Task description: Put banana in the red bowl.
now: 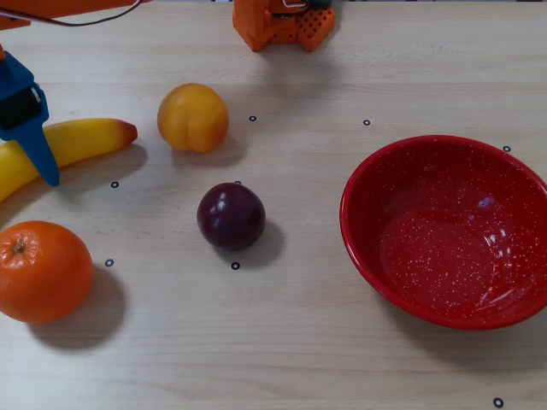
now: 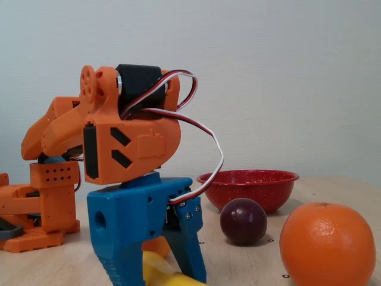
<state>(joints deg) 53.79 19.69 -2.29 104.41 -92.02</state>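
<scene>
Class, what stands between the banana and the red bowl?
In the overhead view, the dark plum sits on the table between the banana at left and the red bowl at right; the peach lies nearer the banana.

Orange printed arm point(image 2: 119, 143), blue claw point(image 2: 156, 262), black servo, red-white-black cables.

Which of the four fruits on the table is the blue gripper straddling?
The banana: the gripper straddles it. The peach-like fruit, plum and orange sit apart, untouched.
</scene>
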